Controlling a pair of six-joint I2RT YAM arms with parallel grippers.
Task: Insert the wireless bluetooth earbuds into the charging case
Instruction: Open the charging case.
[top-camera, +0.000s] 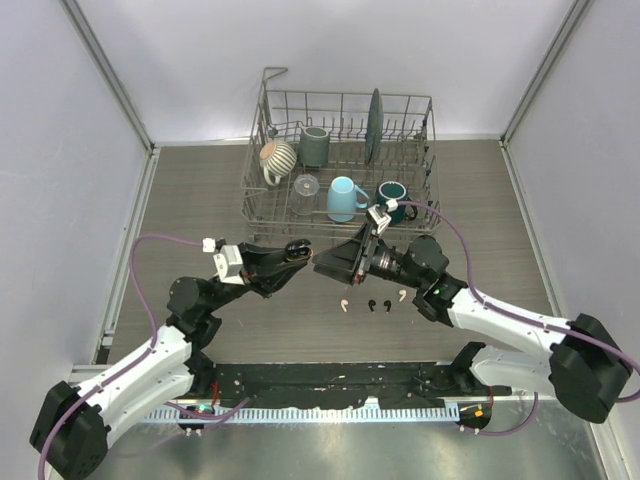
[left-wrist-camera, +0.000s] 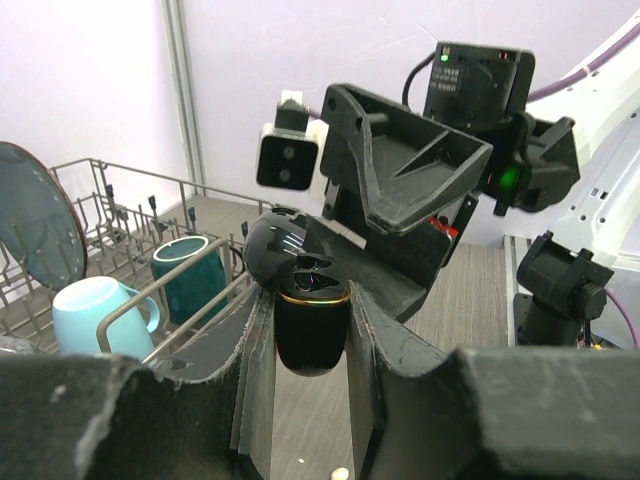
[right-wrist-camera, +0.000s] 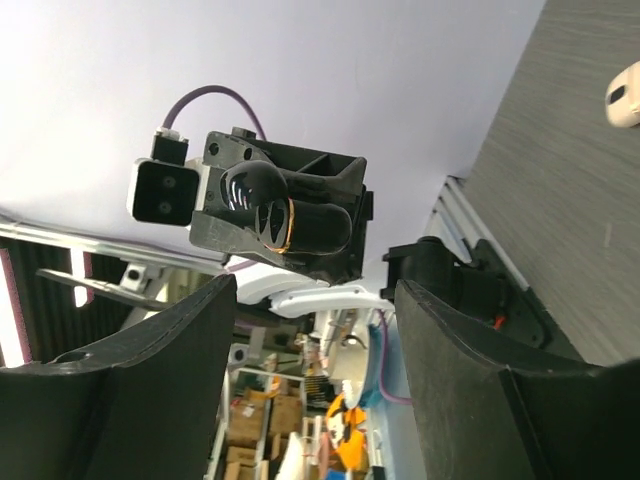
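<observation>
The black charging case (top-camera: 297, 248) with a gold rim hangs above the table, and my left gripper (top-camera: 288, 256) is shut on its body. In the left wrist view the case (left-wrist-camera: 312, 330) sits between the fingers (left-wrist-camera: 255, 360) with its lid (left-wrist-camera: 278, 245) tipped open. My right gripper (top-camera: 331, 262) faces it at close range, jaws open and empty; its wrist view shows the case (right-wrist-camera: 305, 228) beyond the gap (right-wrist-camera: 315, 292). Two cream earbuds (top-camera: 343, 304) (top-camera: 402, 295) and two black earbuds (top-camera: 372, 304) (top-camera: 386, 303) lie on the table below the right gripper. One cream earbud (right-wrist-camera: 625, 95) shows in the right wrist view.
A wire dish rack (top-camera: 340, 100) stands at the back. It holds a light blue mug (top-camera: 343, 198), a dark teal mug (top-camera: 392, 200), a grey mug (top-camera: 314, 146), a striped mug (top-camera: 277, 158), a glass (top-camera: 306, 185) and a dark plate (top-camera: 373, 125). Walls enclose the table.
</observation>
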